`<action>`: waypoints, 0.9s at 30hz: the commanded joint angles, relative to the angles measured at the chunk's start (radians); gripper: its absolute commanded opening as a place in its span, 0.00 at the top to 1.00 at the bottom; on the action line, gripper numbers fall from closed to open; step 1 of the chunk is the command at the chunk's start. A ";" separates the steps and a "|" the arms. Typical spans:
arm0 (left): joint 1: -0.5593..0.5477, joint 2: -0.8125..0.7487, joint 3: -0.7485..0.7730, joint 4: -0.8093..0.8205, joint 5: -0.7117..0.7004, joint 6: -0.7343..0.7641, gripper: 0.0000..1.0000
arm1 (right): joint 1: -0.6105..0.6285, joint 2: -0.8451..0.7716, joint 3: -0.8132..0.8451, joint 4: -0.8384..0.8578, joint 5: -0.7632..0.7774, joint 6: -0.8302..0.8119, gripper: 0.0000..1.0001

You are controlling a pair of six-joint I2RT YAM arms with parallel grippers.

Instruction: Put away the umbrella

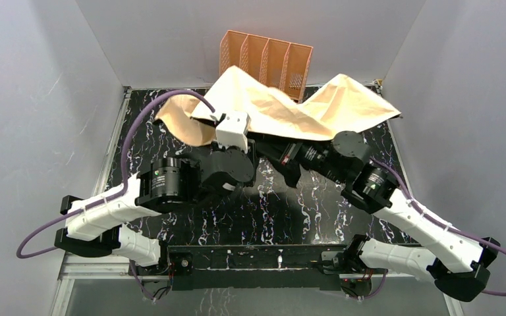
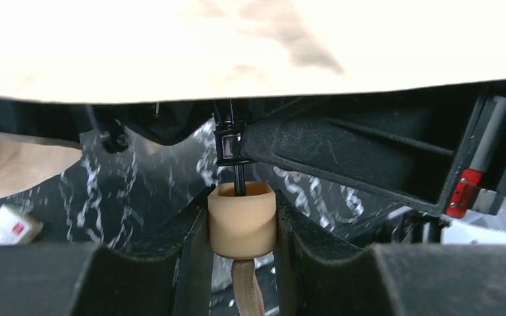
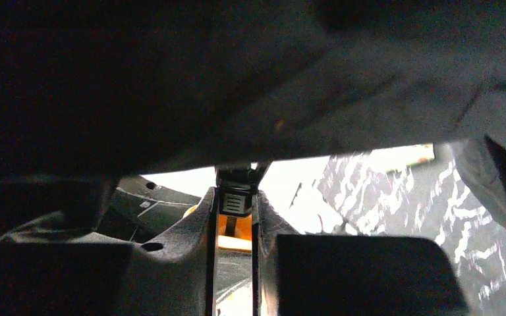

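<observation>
Umbrella (image 1: 290, 108) at twelve o'clock is not yet collapsed; your left gripper (image 2: 242, 217) clamps its handle (image 2: 240, 236), your right gripper (image 3: 235, 212) its runner (image 3: 236, 197).

The left arm (image 1: 165, 184) and right arm (image 1: 369, 181) reach forward, wrists angled toward each other. The left jaws clamp the umbrella handle (image 2: 242, 220) squarely between them. The right jaws stand nearly closed, seemingly pinching a black part (image 3: 236, 199) between their tips.

Plain grey walls (image 1: 33, 99) enclose a black marbled table (image 1: 283, 210)
</observation>
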 commanded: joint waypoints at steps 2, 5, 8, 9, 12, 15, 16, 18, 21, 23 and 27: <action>-0.038 -0.045 -0.138 -0.083 0.120 -0.268 1.00 | 0.067 -0.008 -0.134 -0.050 -0.085 0.102 1.00; -0.037 -0.047 -0.206 -0.123 0.129 -0.348 1.00 | 0.073 -0.024 -0.242 -0.026 -0.089 0.154 1.00; -0.037 -0.047 -0.263 -0.142 0.144 -0.398 1.00 | 0.075 -0.033 -0.323 0.018 -0.094 0.200 1.00; -0.037 -0.048 -0.280 -0.143 0.148 -0.413 1.00 | 0.075 -0.034 -0.342 0.021 -0.095 0.216 1.00; -0.036 -0.057 -0.339 -0.144 0.151 -0.449 1.00 | 0.075 -0.038 -0.399 0.045 -0.085 0.245 1.00; -0.035 -0.068 -0.401 -0.131 0.138 -0.467 1.00 | 0.073 -0.040 -0.440 0.052 -0.065 0.257 1.00; -0.036 -0.073 -0.420 -0.122 0.135 -0.470 1.00 | 0.073 -0.039 -0.450 0.073 -0.055 0.258 1.00; -0.035 -0.082 -0.466 -0.096 0.127 -0.471 1.00 | 0.074 -0.035 -0.464 0.080 -0.034 0.257 1.00; -0.029 -0.101 -0.553 -0.027 0.122 -0.461 1.00 | 0.073 -0.027 -0.482 0.096 -0.008 0.249 1.00; -0.021 -0.108 -0.617 0.018 0.119 -0.461 1.00 | 0.073 -0.019 -0.492 0.105 0.008 0.244 0.96; 0.007 -0.127 -0.738 0.096 0.109 -0.493 1.00 | 0.073 -0.022 -0.522 0.096 0.063 0.239 0.77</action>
